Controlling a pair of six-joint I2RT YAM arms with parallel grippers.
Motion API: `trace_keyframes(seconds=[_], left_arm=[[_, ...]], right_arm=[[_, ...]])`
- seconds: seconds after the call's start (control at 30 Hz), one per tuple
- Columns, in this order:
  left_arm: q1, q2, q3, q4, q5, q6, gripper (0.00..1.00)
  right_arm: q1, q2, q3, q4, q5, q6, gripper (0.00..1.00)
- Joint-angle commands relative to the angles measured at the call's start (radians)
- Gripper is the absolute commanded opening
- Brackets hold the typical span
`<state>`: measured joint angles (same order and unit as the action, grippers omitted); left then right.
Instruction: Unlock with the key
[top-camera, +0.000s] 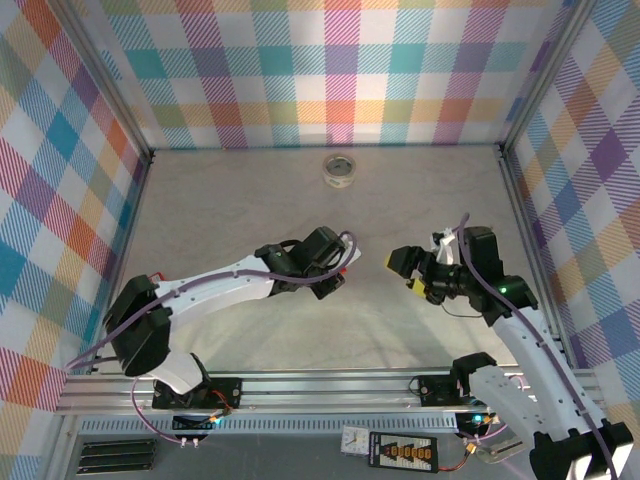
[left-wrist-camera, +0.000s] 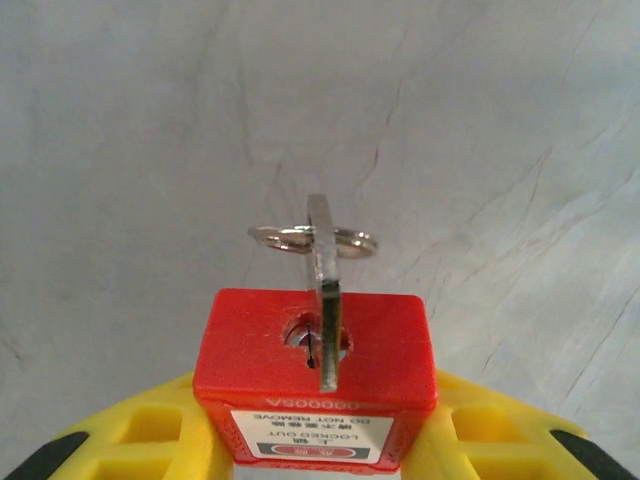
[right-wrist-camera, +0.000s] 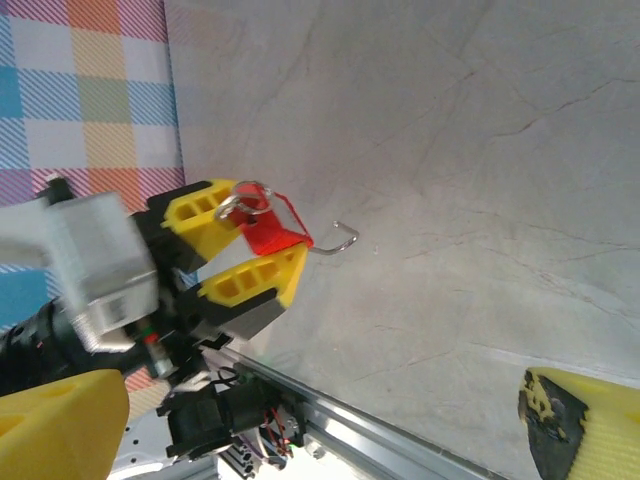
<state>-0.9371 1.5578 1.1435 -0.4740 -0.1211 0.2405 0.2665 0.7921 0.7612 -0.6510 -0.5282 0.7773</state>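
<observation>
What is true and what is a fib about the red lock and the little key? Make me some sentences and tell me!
1. The key is poking into the keyhole of the red padlock. True.
2. The left end effector is holding the red padlock between its yellow fingers. True.
3. The other arm is pinching the key. False: the right end effector is wide open and apart from the key.
4. The key hangs on a blue ring. False: its metal ring is silvery.
5. A roll of tape lies on the table, far from both arms. True.
</observation>
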Motion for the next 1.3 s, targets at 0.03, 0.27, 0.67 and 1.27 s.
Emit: trace_keyframes(seconds=[0.03,0.27,0.67,1.27], left_arm=[[0.021,0.077,0.049,-0.09,0.043,0.045,0.0],[0.036,0.217,0.113,-0.103,0.084,0.093,0.0],[0.035,0.382,0.224,-0.088,0.107,0.157,0.0],[-0.029,0.271,0.2,-0.059,0.142,0.041,0.73]], right_arm=[[-0.008,-0.025,0.029,-0.065,0.032,-0.04,0.99],[-0.007,-0.057,0.032,-0.096,0.043,-0.05,0.99],[-0.009,-0.068,0.032,-0.119,0.054,-0.072,0.99],[-0.01,-0.076,0.024,-0.129,0.078,-0.087,0.99]])
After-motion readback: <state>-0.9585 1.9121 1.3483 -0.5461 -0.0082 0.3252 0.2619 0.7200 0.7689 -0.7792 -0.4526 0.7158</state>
